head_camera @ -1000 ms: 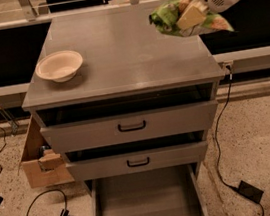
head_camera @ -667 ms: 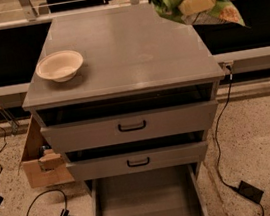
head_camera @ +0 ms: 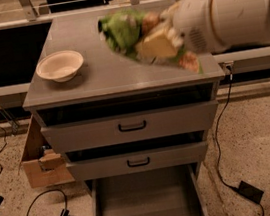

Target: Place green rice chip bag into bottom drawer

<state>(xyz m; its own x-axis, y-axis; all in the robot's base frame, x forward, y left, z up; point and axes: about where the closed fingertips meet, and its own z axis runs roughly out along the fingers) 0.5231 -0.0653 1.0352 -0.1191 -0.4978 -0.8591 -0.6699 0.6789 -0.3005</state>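
The green rice chip bag [head_camera: 126, 33] is held up in the air above the cabinet top, blurred by motion. My gripper [head_camera: 158, 43] is shut on it, with the cream fingers [head_camera: 156, 47] clamped on the bag's right part and the white arm coming in from the right. The bottom drawer [head_camera: 146, 199] is pulled out at the foot of the cabinet, a plain grey tray with nothing in it, well below and in front of the bag.
A cream bowl [head_camera: 60, 65] stands on the cabinet top [head_camera: 95, 78] at the left. Two upper drawers with black handles [head_camera: 132, 126] sit slightly ajar. A cardboard box [head_camera: 40, 159] stands left of the cabinet. Cables and a power brick [head_camera: 250, 191] lie on the floor.
The arm has swung the bag leftward and toward the camera, from the cabinet's far right to above its middle.
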